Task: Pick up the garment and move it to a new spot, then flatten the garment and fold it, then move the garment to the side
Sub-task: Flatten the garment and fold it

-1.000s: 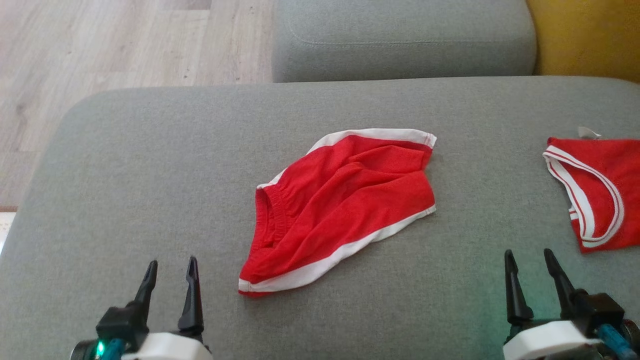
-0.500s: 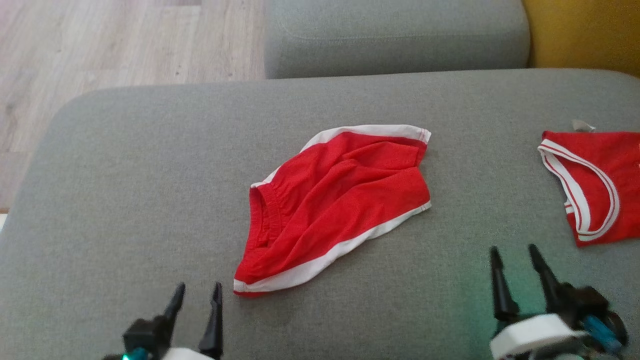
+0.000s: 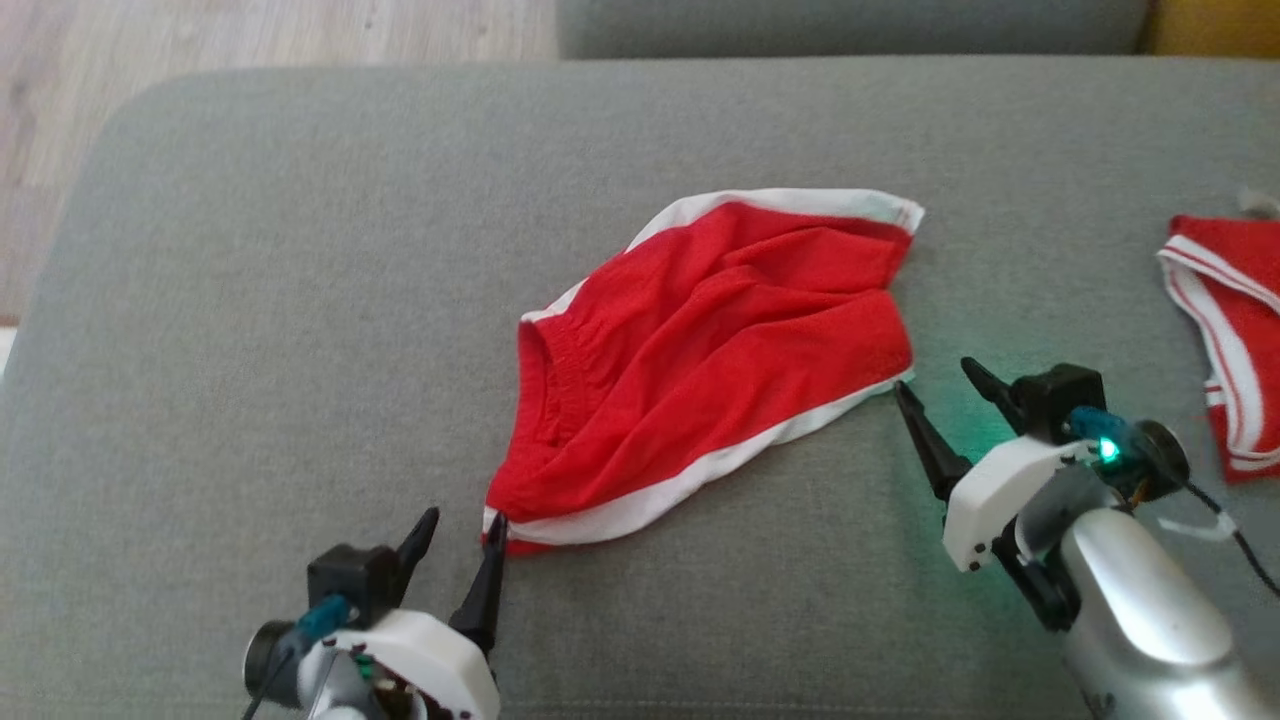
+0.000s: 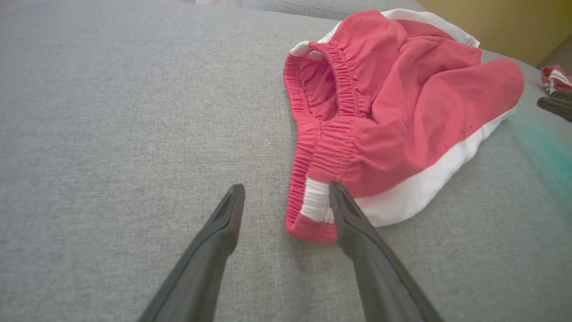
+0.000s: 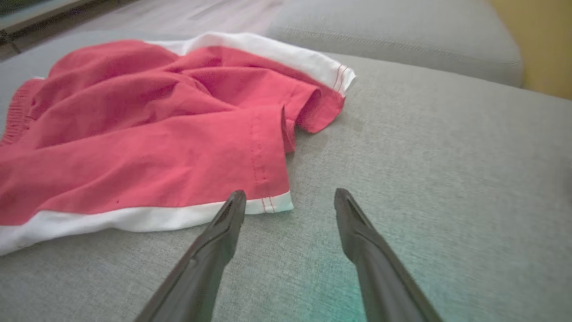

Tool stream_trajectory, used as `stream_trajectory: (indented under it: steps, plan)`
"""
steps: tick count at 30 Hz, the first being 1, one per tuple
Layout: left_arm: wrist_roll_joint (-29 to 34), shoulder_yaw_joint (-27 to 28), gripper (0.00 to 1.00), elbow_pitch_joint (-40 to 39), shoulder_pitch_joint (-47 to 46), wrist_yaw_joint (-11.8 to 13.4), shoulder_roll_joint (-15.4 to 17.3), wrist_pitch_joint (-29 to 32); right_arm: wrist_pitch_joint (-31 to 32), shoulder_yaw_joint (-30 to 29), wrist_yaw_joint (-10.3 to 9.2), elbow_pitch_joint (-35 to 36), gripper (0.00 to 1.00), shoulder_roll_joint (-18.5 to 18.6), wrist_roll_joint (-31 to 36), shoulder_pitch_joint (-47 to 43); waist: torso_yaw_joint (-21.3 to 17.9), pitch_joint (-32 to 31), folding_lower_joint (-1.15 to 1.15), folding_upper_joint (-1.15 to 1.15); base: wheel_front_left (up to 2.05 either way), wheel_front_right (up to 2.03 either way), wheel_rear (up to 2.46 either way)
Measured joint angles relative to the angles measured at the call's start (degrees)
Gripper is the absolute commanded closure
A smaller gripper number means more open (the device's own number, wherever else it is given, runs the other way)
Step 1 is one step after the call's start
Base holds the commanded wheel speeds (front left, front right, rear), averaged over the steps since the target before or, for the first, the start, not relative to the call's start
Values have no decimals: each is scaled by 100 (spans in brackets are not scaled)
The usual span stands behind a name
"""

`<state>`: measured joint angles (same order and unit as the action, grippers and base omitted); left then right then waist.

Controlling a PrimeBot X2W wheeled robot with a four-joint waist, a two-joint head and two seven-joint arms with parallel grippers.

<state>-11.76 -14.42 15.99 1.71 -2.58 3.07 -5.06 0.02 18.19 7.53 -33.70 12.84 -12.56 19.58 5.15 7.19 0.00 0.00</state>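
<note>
Grey sofa cushion (image 3: 250,300) holds the red shorts (image 3: 720,340) at its middle. The left gripper (image 3: 465,516), fingers spread, meets their 7 o'clock waistband corner, and the right gripper (image 3: 934,377), also spread, is at their 4 o'clock hem corner. Both have closed in since half a second ago.

A wide grey cushion (image 3: 250,250) of woven fabric is the surface, its rounded corner at the far left. Beyond it lies pale wooden floor (image 3: 250,30), and a second grey cushion (image 3: 850,25) sits just behind its far edge, with a yellow surface (image 3: 1215,25) beside that. At the right edge rests another red piece of clothing (image 3: 1265,320) with white-striped trim, a small white tag (image 3: 1258,203) at its far side.
</note>
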Motion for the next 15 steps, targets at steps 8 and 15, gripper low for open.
stream_trajectory:
  steps: [8,15]
  plan:
    - [-64,-225,0,-62,-188,-46,-4,147,-3,524,0,-564,0,250,-349,595,221,372,0,0,0,0,0]
    - [-164,-471,0,-226,-220,-155,2,313,-29,1094,0,-849,0,287,-814,825,315,463,0,0,0,0,0]
